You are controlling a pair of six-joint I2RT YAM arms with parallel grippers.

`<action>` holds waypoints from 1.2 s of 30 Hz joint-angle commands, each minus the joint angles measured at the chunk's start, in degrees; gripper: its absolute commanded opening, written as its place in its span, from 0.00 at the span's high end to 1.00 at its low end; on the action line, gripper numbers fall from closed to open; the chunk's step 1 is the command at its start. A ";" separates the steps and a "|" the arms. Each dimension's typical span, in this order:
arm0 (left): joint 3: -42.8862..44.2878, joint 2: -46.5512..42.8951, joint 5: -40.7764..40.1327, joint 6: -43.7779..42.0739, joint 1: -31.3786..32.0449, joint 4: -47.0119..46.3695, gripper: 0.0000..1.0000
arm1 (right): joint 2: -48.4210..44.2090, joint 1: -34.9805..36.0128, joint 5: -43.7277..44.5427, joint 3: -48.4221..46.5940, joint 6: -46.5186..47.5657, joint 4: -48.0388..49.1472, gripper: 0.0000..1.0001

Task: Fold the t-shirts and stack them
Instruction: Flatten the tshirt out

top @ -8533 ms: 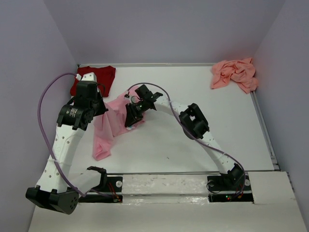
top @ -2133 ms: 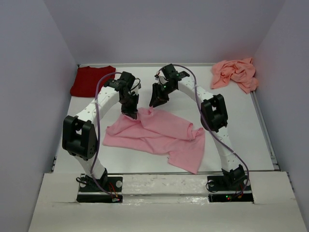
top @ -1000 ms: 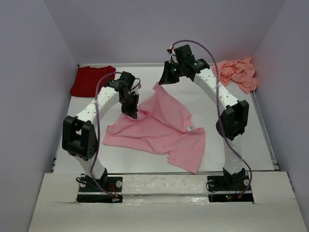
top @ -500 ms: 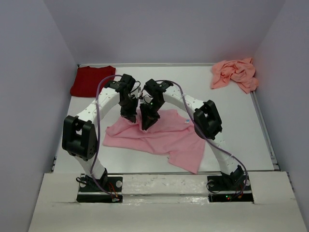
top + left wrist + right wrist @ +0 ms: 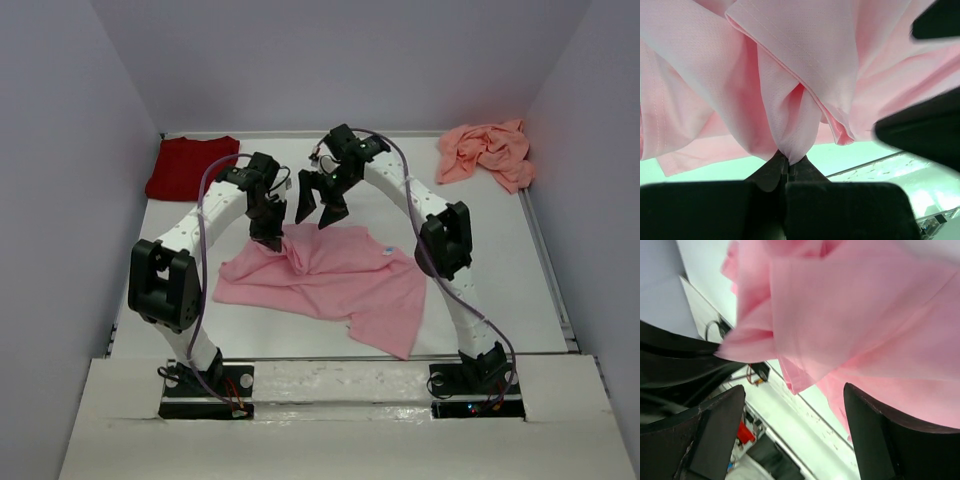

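Observation:
The light pink t-shirt (image 5: 335, 280) lies spread on the table's middle, its white neck label (image 5: 387, 250) facing up. My left gripper (image 5: 268, 238) is shut on a bunched fold at its far left edge; in the left wrist view the cloth (image 5: 790, 90) hangs from the pinched fingertips (image 5: 771, 169). My right gripper (image 5: 320, 208) hovers open just above and behind that bunch, with nothing between its fingers (image 5: 715, 435); the pink cloth (image 5: 865, 315) is beyond them. The dark red t-shirt (image 5: 190, 165) lies flat at the far left. The salmon-pink t-shirt (image 5: 487, 152) is crumpled at the far right.
Grey walls close in the table (image 5: 480, 250) on three sides. A white ledge (image 5: 340, 385) with both arm bases runs along the near edge. The two arms arch close together over the table's far middle.
The right gripper carried the pink shirt's raised corner down to the left gripper, let it go and lifted away open. The left gripper has kept its hold in place.

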State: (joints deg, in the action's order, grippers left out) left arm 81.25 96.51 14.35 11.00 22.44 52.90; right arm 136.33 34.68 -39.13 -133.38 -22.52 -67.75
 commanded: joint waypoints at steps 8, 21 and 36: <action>-1.01 -5.28 -0.11 1.56 0.33 1.06 1.00 | 5.69 -4.35 -4.19 -8.29 -5.78 10.00 0.19; -2.68 -6.86 0.33 2.97 0.85 1.24 1.00 | 9.39 -2.69 -7.62 -7.68 -7.35 14.75 0.23; -1.63 -5.98 0.94 3.76 2.17 1.06 1.00 | 10.88 0.21 -9.56 -7.86 -6.48 14.75 0.22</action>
State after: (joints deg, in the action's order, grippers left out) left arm 79.09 92.44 14.39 14.39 24.03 53.12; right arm 146.85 33.10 -46.92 -141.14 -30.00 -54.85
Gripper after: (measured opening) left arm 0.033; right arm 0.775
